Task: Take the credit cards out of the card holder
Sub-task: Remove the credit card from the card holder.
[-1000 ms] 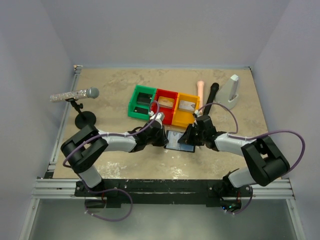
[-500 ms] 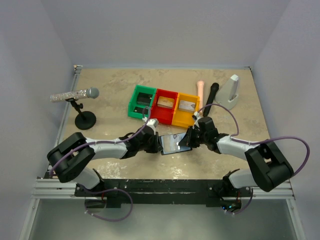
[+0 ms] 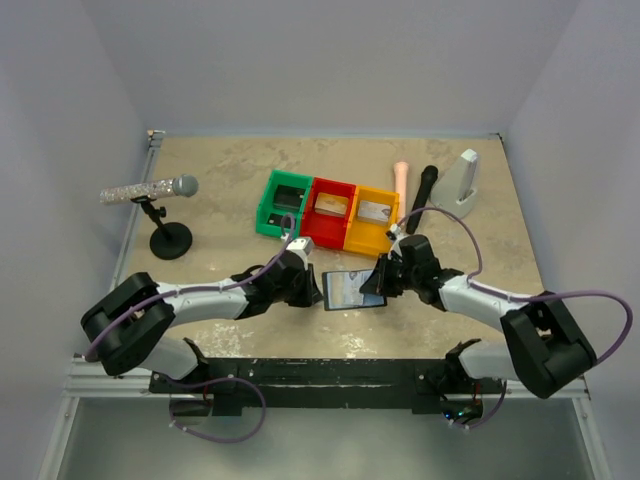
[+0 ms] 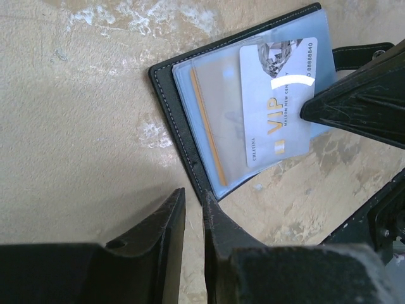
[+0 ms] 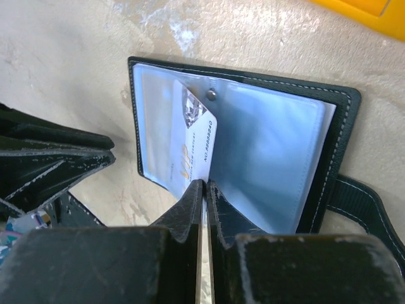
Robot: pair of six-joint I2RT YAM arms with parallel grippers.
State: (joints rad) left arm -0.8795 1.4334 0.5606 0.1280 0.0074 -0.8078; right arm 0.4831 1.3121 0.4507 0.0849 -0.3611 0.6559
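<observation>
Card holder, a flat black bifold wallet with pale blue clear sleeves, lay spread open on the speckled beige tabletop between my two grippers. My right gripper had its fingers pressed together on the near edge of the silvery grey credit card, which stuck partway out of a sleeve just ahead of the tips. My left gripper showed only a thin slit. The wallet's corner sat right at its tips, and I could not tell whether it was pinched.
</observation>
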